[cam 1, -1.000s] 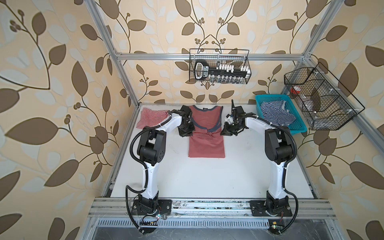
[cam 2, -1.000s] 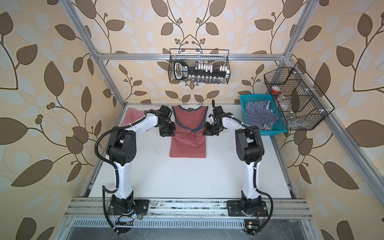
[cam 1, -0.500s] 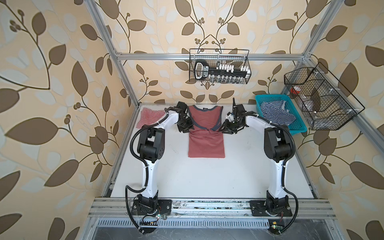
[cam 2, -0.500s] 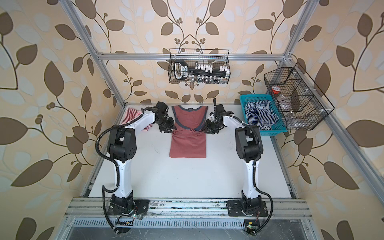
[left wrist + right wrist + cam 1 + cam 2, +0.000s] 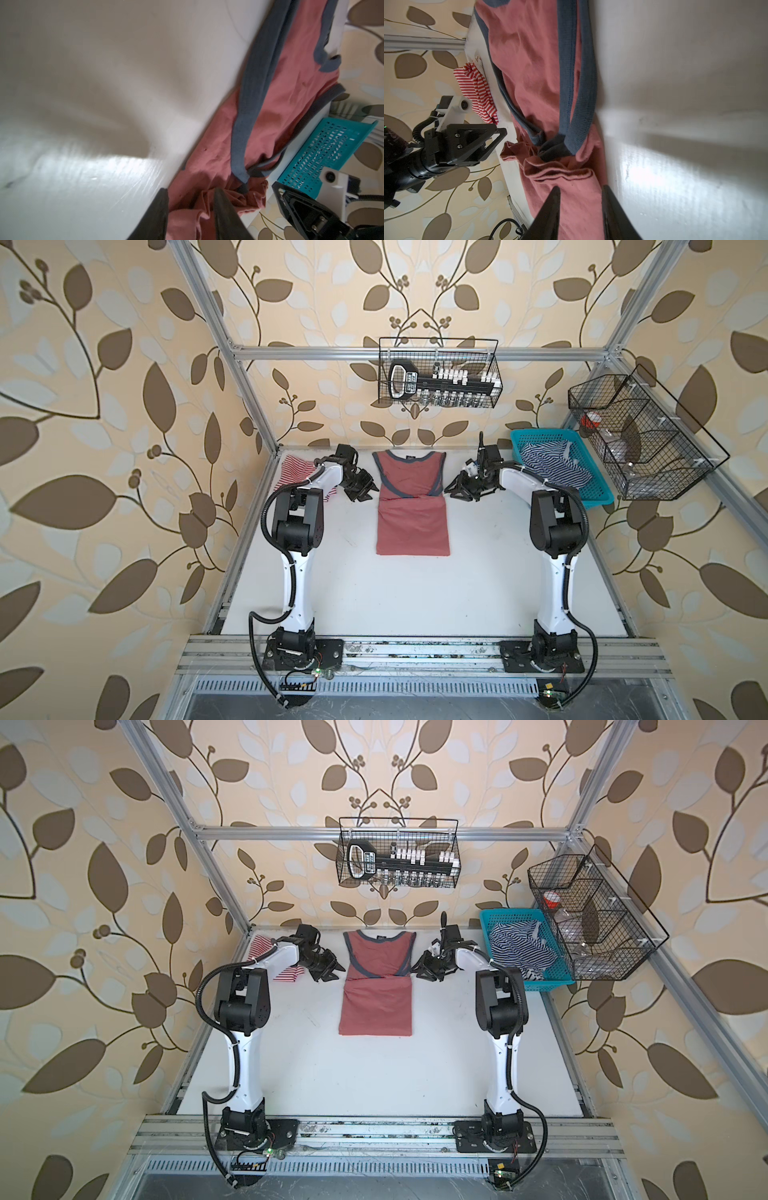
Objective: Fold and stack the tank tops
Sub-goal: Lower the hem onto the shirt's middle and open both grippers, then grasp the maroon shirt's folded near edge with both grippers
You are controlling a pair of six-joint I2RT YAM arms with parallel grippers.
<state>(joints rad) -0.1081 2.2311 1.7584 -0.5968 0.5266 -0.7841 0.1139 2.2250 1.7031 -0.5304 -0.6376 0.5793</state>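
The dusty red tank top (image 5: pixel 411 522) (image 5: pixel 376 1006) with navy trim lies flat at the back middle of the white table, its hem lying across it just below the armholes. My left gripper (image 5: pixel 368 488) (image 5: pixel 332 969) is open beside its left edge. My right gripper (image 5: pixel 453 489) (image 5: pixel 417 969) is open beside its right edge. In the left wrist view the left gripper (image 5: pixel 191 190) has its fingers apart, with bunched red cloth (image 5: pixel 280 83) showing beyond the gap. In the right wrist view the right gripper (image 5: pixel 581 187) also frames red cloth (image 5: pixel 529 62). The red-and-white striped tank top (image 5: pixel 295 468) (image 5: pixel 475 91) lies in the back left corner, partly hidden under the left arm.
A teal basket (image 5: pixel 540 433) at the back right holds navy-and-white striped cloth (image 5: pixel 552 464). A wire basket (image 5: pixel 438 373) hangs on the back wall and another wire basket (image 5: pixel 644 439) on the right wall. Bare white table (image 5: pixel 415 597) stretches from the red top to the front rail.
Both grippers went from shut at the red tank top's side edges to open, and the cloth now lies loose on the table. The left gripper has drawn slightly away from the edge.
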